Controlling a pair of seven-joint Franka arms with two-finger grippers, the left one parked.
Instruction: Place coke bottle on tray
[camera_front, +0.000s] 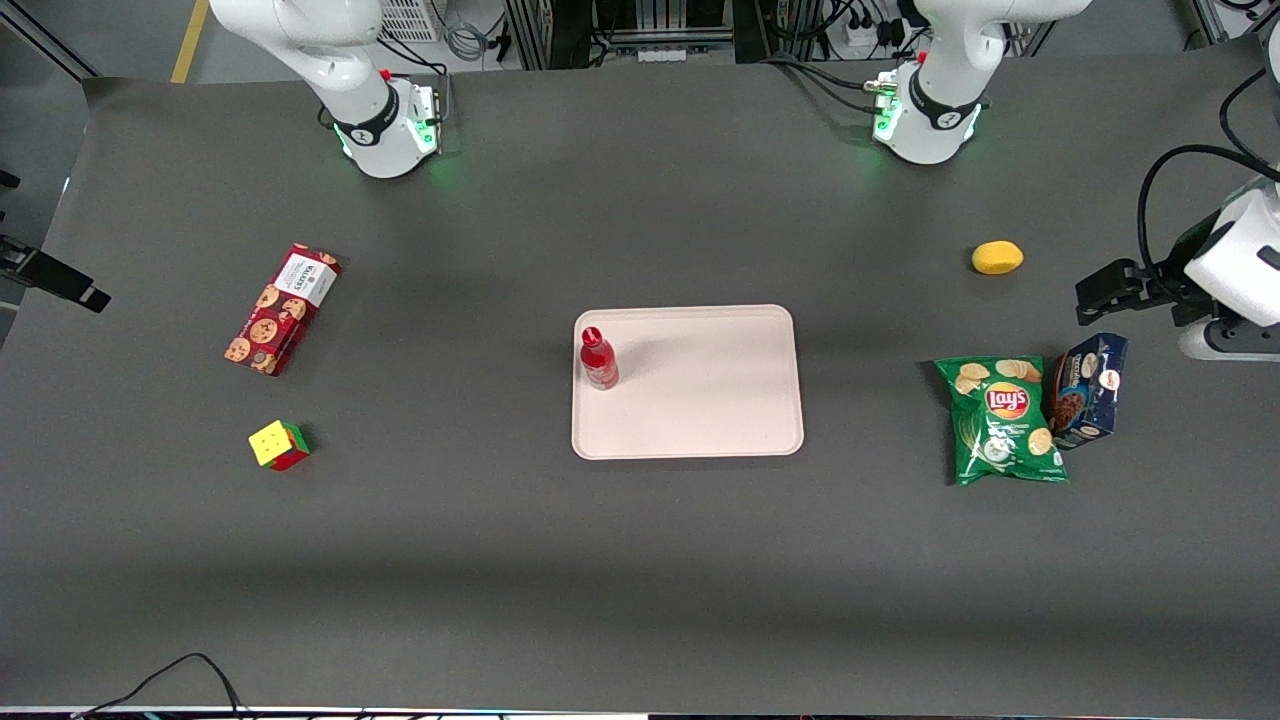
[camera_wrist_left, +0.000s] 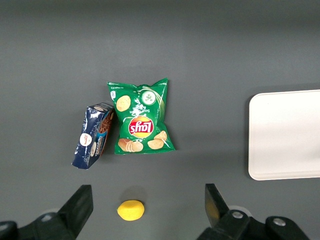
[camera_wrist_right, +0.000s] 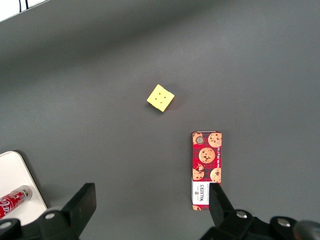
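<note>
We see a dark grey table (camera_front: 640, 560) from the front. Near its middle lies the tray (camera_front: 700, 400), a large, flat, pale pinkish-beige rectangle with rounded corners and a low rim. The coke bottle (camera_front: 599, 358), small, slim and all red with a red cap, stands upright on the tray, just inside the edge that faces the working arm's end of the table.

From the right wrist camera we look down at the gripper (camera_wrist_right: 150, 210). Its two dark fingers (camera_wrist_right: 82, 202) are spread wide apart and empty. They hold nothing and touch nothing, hanging in the air above bare table. One end of the red cookie box (camera_wrist_right: 206, 170) shows close to one finger but lies flat on the table beneath it. In this view the coke bottle (camera_wrist_right: 15, 201) and a corner of the tray (camera_wrist_right: 17, 175) appear at the edge, well apart from the fingers.

Toward the working arm's end we also find a yellow-topped puzzle cube (camera_front: 279, 444), nearer the front camera than the cookie box. Toward the parked arm's end lie a green chip bag (camera_front: 1003, 420), a dark blue cookie box (camera_front: 1088, 390) touching it, and a lemon (camera_front: 997, 257).
</note>
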